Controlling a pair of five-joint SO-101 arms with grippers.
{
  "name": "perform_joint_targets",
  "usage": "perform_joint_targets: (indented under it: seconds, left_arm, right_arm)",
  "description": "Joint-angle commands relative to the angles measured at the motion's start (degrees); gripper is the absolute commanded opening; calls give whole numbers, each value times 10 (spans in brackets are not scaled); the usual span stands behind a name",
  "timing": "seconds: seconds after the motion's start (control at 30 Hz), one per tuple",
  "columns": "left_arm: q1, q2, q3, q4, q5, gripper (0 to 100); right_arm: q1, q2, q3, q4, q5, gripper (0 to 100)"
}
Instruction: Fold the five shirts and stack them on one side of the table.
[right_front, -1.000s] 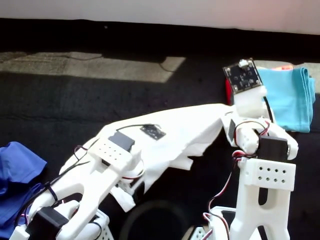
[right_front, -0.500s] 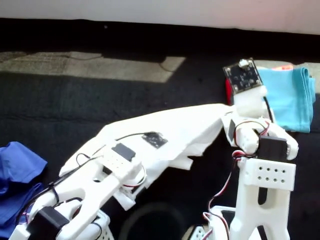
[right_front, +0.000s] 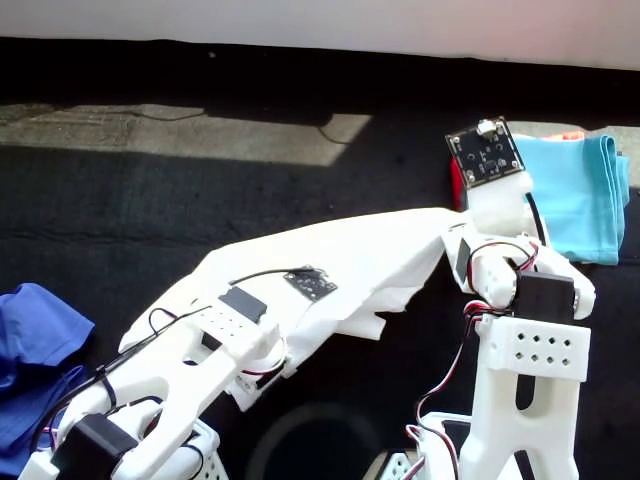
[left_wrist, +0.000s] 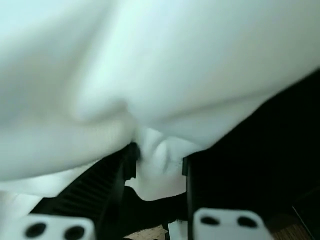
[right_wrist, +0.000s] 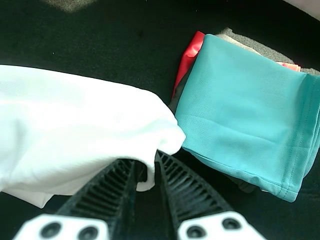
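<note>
A white shirt (right_front: 340, 265) hangs from my right gripper down to the black table. My left gripper (left_wrist: 157, 162) is closing on a fold of the white shirt (left_wrist: 165, 75) near the front left. My right gripper (right_wrist: 147, 172) is shut on the white shirt's (right_wrist: 75, 130) other corner, close beside the stack. A folded teal shirt (right_front: 575, 195) tops that stack at the right; the teal shirt (right_wrist: 245, 120) lies over a red one (right_wrist: 187, 62). A crumpled blue shirt (right_front: 35, 350) lies at the left edge.
The black cloth-covered table (right_front: 200, 200) has a sunlit patch (right_front: 180, 135) at the back. A thin cable (right_front: 250, 115) runs across the far side. A white wall (right_front: 320, 20) borders the back.
The left arm has lowered slightly, its gripper closing on the white shirt. The right arm has stayed still.
</note>
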Motion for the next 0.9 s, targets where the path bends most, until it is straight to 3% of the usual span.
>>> perform_joint_targets:
  seconds: [0.0,0.17,0.33,0.47,0.67,0.87]
  left_arm:
    - [-7,-6,1,1,-13,5]
    - [-7,-9,-27,28,-13,8]
    - [-31,-11,-157,142,-15,8]
    - [-105,-11,-302,236,-78,8]
    - [-244,-6,-568,316,-104,8]
    - [-313,-8,-780,380,-152,8]
  right_arm:
    - [4,-4,-2,-6,-6,6]
    - [4,-4,-2,-6,-6,6]
    - [4,2,3,-20,-10,6]
    - [6,1,-12,-60,-10,6]
    - [6,6,-136,-69,-10,6]
    - [7,97,-350,-8,-45,6]
